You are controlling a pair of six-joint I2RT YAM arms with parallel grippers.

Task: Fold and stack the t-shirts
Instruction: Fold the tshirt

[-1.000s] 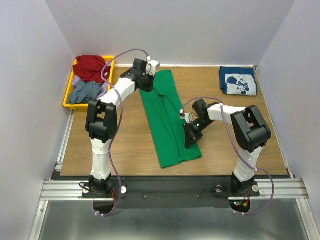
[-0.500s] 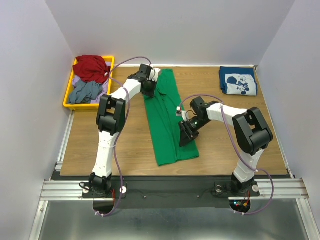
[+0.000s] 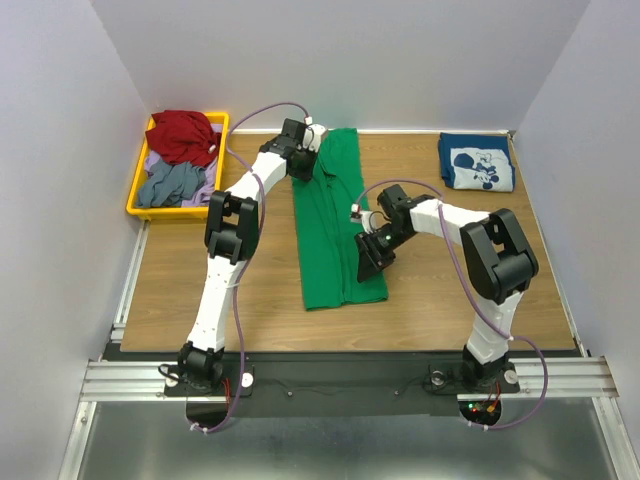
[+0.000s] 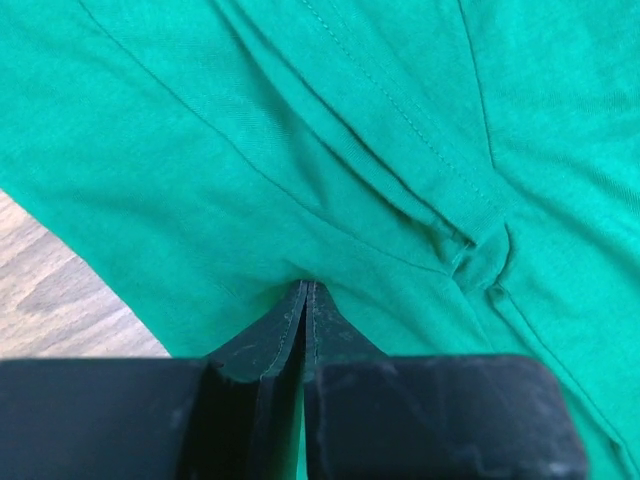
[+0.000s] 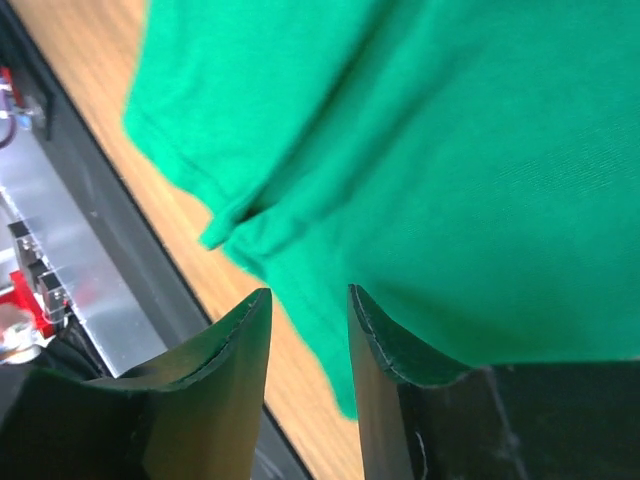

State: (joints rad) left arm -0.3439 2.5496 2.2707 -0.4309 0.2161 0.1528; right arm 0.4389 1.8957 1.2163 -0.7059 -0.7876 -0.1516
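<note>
The bright green t-shirt (image 3: 335,230) lies on the wooden table as a long narrow strip, folded lengthwise, running from the back to the front middle. My left gripper (image 3: 303,163) is at its far end, shut on a pinch of the green cloth (image 4: 330,180), jaws pressed together (image 4: 305,285). My right gripper (image 3: 368,262) hovers over the strip's right edge near its front end, jaws a little apart (image 5: 308,295) with nothing between them; the green cloth (image 5: 450,150) lies below. The navy t-shirt (image 3: 476,162) with a white cartoon print lies folded at the back right.
A yellow bin (image 3: 135,190) at the back left holds red, grey and lilac clothes. White walls close in the table on three sides. A metal rail (image 3: 330,375) runs along the near edge.
The green shirt has slid toward the back and slightly left, its front end now farther from the table edge. Both grippers moved with it, the left to the back right, the right up and left.
</note>
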